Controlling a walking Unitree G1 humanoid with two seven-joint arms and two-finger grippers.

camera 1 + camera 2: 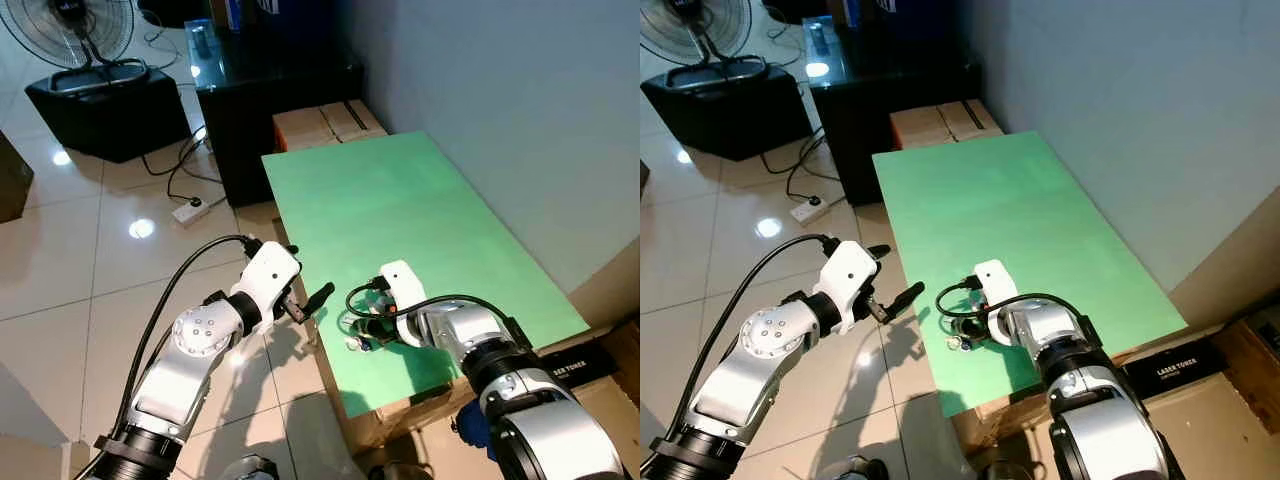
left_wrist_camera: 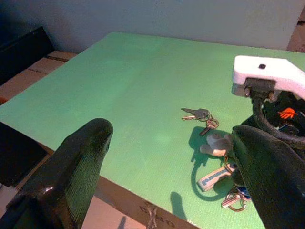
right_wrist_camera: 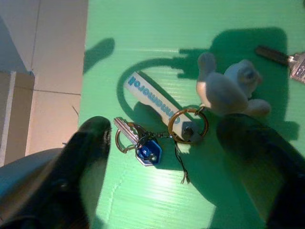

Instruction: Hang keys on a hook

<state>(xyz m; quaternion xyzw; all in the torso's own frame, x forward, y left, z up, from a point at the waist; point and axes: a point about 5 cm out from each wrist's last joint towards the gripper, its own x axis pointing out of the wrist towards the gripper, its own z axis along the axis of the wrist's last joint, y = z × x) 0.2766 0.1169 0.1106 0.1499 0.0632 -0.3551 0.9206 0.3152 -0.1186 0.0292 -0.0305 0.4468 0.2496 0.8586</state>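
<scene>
I see the keys (image 3: 157, 136) lying flat on the green counter (image 1: 400, 210), near its front edge, not lifted. Right end effector (image 3: 162, 157) hangs directly above them, fingers spread wide, one either side of the bunch, nothing pinched. Right wrist view gives the detail the head views lack: a white tag (image 3: 152, 102) with blue lettering, a brass ring (image 3: 188, 125), a blue-capped key (image 3: 148, 152), and a small pale plush charm (image 3: 228, 88) all linked together. From the head cameras that bunch is just a small dark clump under the white wrist housing (image 1: 400, 283).

Left end effector (image 1: 305, 300) sits off the counter's front-left corner, over the tiled floor (image 1: 60, 260), fingers spread, empty. Left wrist view picks up a separate pair of silver keys (image 2: 200, 116) lying further in on the counter, apart from the main bunch.

Head views also show cardboard boxes (image 1: 325, 125) past the counter's far end and a fan (image 1: 75, 30) beyond.
</scene>
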